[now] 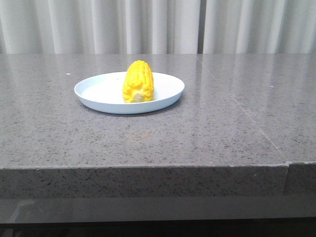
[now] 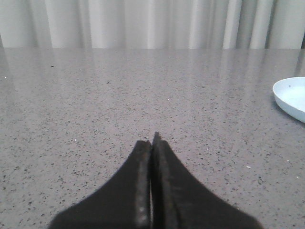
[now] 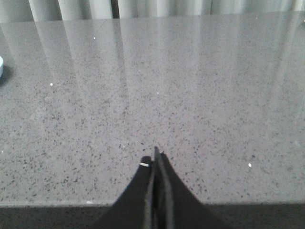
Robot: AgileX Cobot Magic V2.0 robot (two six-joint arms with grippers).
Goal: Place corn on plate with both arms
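Note:
The yellow corn (image 1: 138,81) lies on the pale blue-white plate (image 1: 94,89) on the grey table, its pale stub end toward the camera. Neither arm shows in the front view. In the left wrist view my left gripper (image 2: 152,141) is shut and empty, well above bare table, with the plate's rim (image 2: 290,98) at the view's edge. In the right wrist view my right gripper (image 3: 155,155) is shut and empty near the table's front edge; a sliver of the plate (image 3: 1,67) shows at the view's edge.
The grey speckled stone table (image 1: 222,123) has a seam running toward the front right. White curtains (image 1: 148,24) hang behind the table's far edge.

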